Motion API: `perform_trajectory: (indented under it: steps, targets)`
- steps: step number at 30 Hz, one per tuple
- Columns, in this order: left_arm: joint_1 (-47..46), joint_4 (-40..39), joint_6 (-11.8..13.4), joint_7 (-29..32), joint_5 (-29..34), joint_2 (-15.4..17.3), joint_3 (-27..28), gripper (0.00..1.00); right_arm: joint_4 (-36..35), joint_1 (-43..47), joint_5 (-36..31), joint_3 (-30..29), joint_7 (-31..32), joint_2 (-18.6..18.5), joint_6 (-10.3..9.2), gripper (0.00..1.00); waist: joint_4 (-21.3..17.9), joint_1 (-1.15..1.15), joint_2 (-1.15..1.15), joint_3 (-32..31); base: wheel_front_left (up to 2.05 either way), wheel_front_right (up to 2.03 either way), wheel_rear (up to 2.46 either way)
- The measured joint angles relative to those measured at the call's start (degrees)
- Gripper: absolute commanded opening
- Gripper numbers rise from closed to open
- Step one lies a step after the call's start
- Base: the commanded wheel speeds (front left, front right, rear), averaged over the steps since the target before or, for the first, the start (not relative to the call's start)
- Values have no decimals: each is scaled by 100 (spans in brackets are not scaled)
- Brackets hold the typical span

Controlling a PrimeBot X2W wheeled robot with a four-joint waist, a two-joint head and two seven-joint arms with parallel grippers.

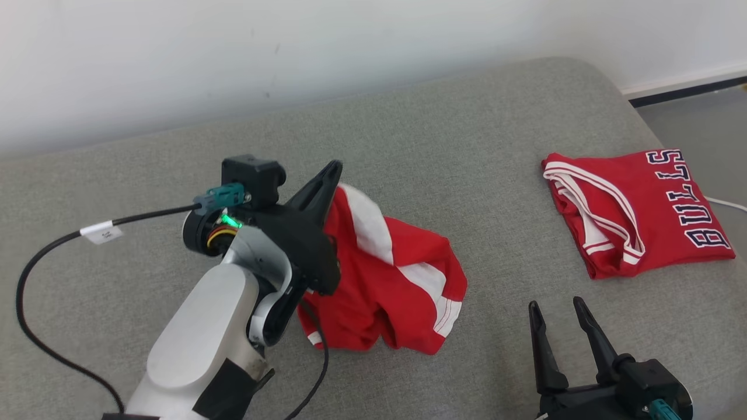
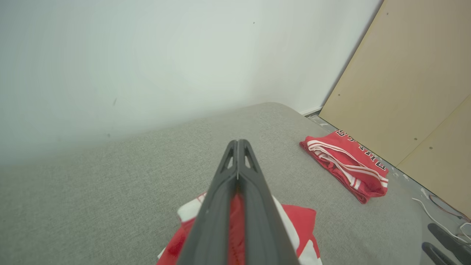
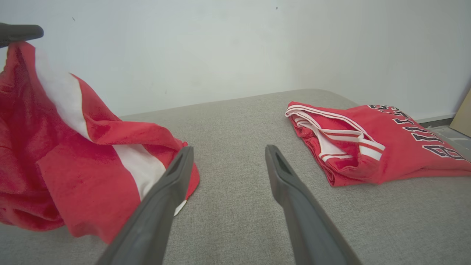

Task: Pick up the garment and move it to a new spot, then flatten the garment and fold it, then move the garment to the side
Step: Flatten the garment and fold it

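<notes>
The left jaws are clenched on a fold of the red garment (image 1: 402, 274) with white stripes. Their two dark fingers (image 1: 318, 195) are pressed together and point up and away, and red cloth shows between them in the left wrist view. The garment hangs crumpled from that grip, its upper part lifted and its lower folds reaching the grey upholstered surface (image 1: 455, 134), left of the middle. The pale left forearm (image 1: 198, 338) rises from the near edge and covers the garment's left side in the head view. A black cable (image 1: 35, 326) with a white tag loops from the wrist over the surface on the left.

The right jaws are released and empty. Their fingers (image 1: 540, 344) stand spread, low at the near right, near the garment's hem but apart from it.

A folded red jersey (image 1: 642, 216) with BULLS lettering lies flat at the right end of the surface, well apart from the garment, with bare grey cloth between them. A pale wall (image 1: 233, 58) stands behind the surface, and a beige panel (image 2: 404, 73) beyond its right end. A thin white cord (image 1: 726, 203) lies just past the jersey
</notes>
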Motion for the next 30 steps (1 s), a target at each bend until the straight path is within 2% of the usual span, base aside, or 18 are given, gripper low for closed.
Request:
perform_trajectory:
  steps: [3,6,10,17,18,23,26,30]
  targets:
    - [-77,-78,83,115,21,-31,-55,0,8,11,11,-3,0,-1,0,100,18,0,0,-76,0,0,0]
    - [64,-24,256,530,119,111,-176,0,7,50,44,-7,0,0,0,100,46,-1,0,-141,0,0,0]
    - [636,-205,390,858,127,353,-263,0,-9,110,64,-45,-9,-1,0,100,134,0,0,-158,0,0,0]
    - [1674,-1068,538,989,58,590,-479,0,-73,173,43,-134,-11,-2,0,100,409,0,-1,-116,0,0,0]
    - [1783,-1165,567,984,87,622,-499,100,-76,162,40,-111,-12,-1,0,100,455,0,0,-107,0,0,0]
    - [2142,-1357,715,950,75,644,-493,100,-66,99,40,-60,-12,0,0,100,675,0,-1,-74,0,0,0]
    - [2273,-1519,754,939,-158,660,-347,100,-60,98,40,-42,-12,0,0,100,771,0,0,-67,0,0,0]
    - [2149,-1719,816,1048,-201,985,-55,100,-48,73,38,-20,-12,0,0,100,813,-1,0,-43,0,0,0]
